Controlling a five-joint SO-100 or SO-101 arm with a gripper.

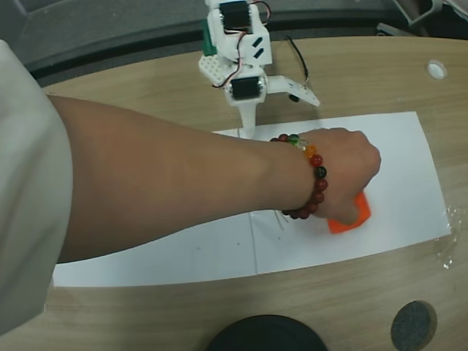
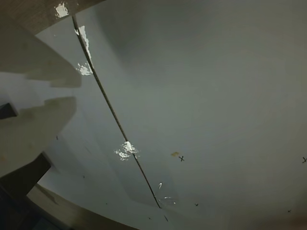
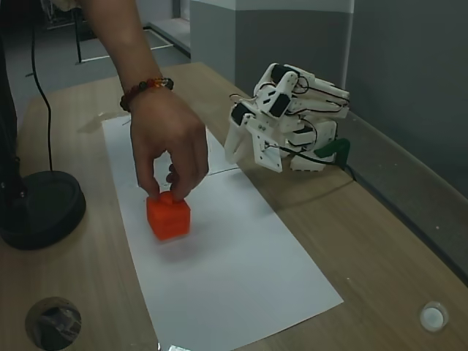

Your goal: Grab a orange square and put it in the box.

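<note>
Your orange square (image 3: 168, 217) is held just above the white paper (image 3: 241, 278) spread across the wooden worktop (image 3: 380, 241). A person's hand (image 3: 170, 142) reaches down over it, and in a fixed view the fingertips (image 3: 178, 191) touch its top face. In the other fixed view the same hand (image 1: 344, 172) covers most of the cube, leaving a corner (image 1: 352, 217) showing at the lower right of the fist. The wrist carries a bracelet (image 1: 313, 175) of dark red, green and amber beads.

Your arm is folded back near the far edge of the sheet, well apart from the cube. Its white claw (image 3: 235, 150) points down at the paper in a fixed view, and in the other fixed view one pale finger (image 1: 248, 121) hangs just above the sheet's edge. You cannot tell from these views whether the claw is spread or pressed together; it holds nothing you can see.

The wrist view looks onto grey-lit paper (image 2: 216, 96) crossed by a thin dark seam (image 2: 115, 117), with small pen crosses (image 2: 181, 158) scattered on it. A round black base (image 3: 36, 208) stands on the worktop beside the paper.
</note>
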